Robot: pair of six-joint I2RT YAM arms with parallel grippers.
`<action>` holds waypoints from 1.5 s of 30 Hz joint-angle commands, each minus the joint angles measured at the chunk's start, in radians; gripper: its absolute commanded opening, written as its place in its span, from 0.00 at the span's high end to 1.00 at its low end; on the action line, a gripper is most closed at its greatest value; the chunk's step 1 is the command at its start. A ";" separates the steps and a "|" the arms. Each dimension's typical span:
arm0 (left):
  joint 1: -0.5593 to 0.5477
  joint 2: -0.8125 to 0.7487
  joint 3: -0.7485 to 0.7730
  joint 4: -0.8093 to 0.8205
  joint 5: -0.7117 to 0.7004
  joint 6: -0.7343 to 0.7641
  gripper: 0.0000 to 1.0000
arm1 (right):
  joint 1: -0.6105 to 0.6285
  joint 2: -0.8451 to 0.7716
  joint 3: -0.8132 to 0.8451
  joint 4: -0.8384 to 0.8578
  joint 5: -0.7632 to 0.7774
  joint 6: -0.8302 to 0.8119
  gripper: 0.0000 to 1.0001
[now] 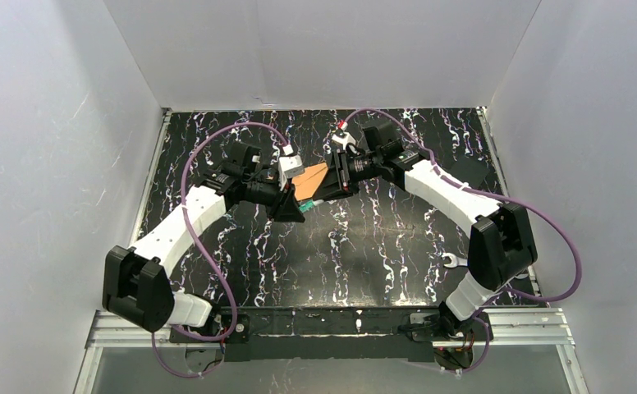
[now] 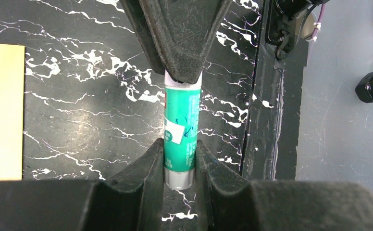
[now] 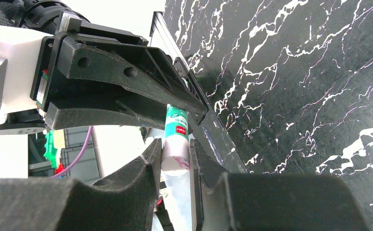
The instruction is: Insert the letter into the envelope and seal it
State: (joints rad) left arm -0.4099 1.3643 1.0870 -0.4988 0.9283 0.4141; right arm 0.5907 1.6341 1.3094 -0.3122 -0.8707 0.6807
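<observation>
A green glue stick with a white cap and a grey base is held in the air between both grippers. My left gripper is shut on its body near the grey base. My right gripper is shut on the white cap. In the top view the grippers meet at mid-table, with the left gripper, the right gripper and the glue stick close together. The orange-brown envelope lies under them, mostly hidden. A tan paper edge shows in the left wrist view; I cannot tell if it is the letter.
A small wrench lies on the black marbled table near the right arm. The table's front edge is well beyond the glue stick in the left wrist view. White walls enclose the table on three sides.
</observation>
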 commanded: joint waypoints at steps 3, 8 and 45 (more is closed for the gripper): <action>0.001 -0.076 -0.049 0.370 -0.002 -0.140 1.00 | 0.054 -0.004 -0.019 -0.010 -0.067 0.020 0.99; -0.001 -0.054 -0.058 0.556 -0.039 -0.240 1.00 | 0.084 -0.012 -0.099 0.019 -0.064 0.041 0.99; -0.008 0.055 -0.187 0.742 0.000 -0.450 1.00 | -0.131 -0.103 0.019 -0.143 0.129 -0.070 0.21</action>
State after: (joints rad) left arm -0.4278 1.4765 0.9363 0.1448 0.9058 -0.0628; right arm 0.5255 1.5887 1.2358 -0.3038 -0.7036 0.6617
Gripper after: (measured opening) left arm 0.229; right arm 0.670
